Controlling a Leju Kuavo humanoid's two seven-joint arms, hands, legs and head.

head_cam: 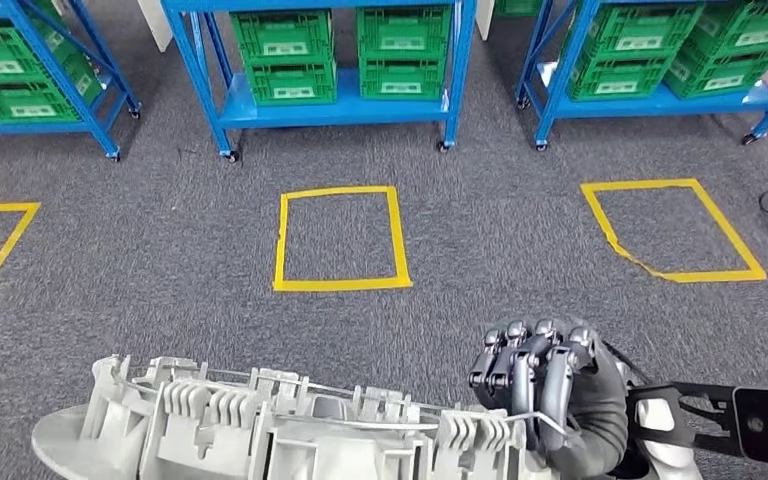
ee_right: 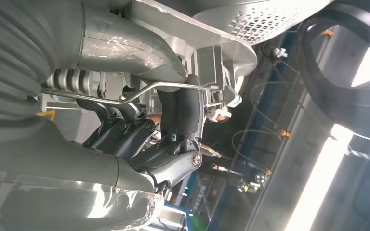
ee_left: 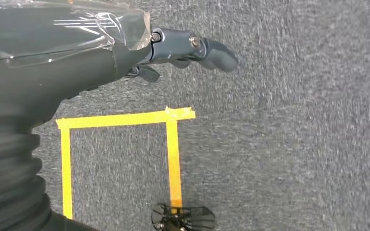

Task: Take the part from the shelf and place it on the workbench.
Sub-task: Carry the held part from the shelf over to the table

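Many green plastic crates (head_cam: 285, 60) wear white labels too small to read. The long pale grey ribbed plastic part (head_cam: 260, 425) hangs low above the carpet, right hand (head_cam: 550, 395) gripping its end. Left hand (ee_left: 192, 50) holds nothing, fingers apart.

Green crates (head_cam: 345, 52), yellow tape squares (head_cam: 340, 238)

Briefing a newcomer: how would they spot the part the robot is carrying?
Look below the yellow tape square on the grey carpet. The pale grey ribbed plastic part lies there, gripped at one end by the right hand; unlike the green crates, it is colourless and off the shelves.
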